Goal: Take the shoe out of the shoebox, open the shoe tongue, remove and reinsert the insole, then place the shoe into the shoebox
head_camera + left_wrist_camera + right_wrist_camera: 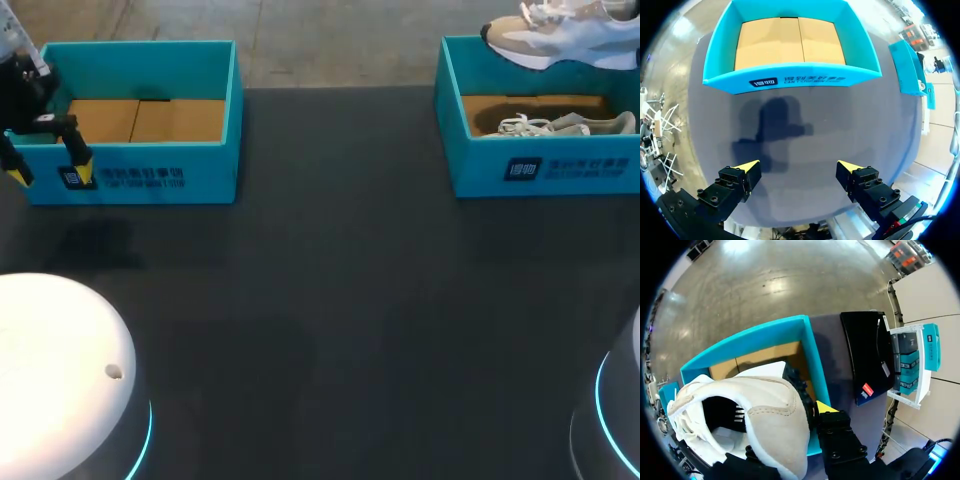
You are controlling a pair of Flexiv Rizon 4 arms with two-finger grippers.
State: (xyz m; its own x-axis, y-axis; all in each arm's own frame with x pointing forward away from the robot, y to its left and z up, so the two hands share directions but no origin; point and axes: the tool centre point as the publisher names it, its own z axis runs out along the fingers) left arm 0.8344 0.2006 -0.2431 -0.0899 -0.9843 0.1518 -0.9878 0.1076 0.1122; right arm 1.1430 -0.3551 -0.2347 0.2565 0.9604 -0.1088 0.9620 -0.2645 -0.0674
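Grips the shoe [765, 410] by the heel in the right pincer [807, 417], with the shoebox [810, 355] beneath and the left pincer [797, 164] spread and empty: removal apparently done, leaving tongue, insole and return.

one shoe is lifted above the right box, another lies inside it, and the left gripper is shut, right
Not quite: the left gripper is wide open, holding nothing, as the left wrist view shows. The rest is right.
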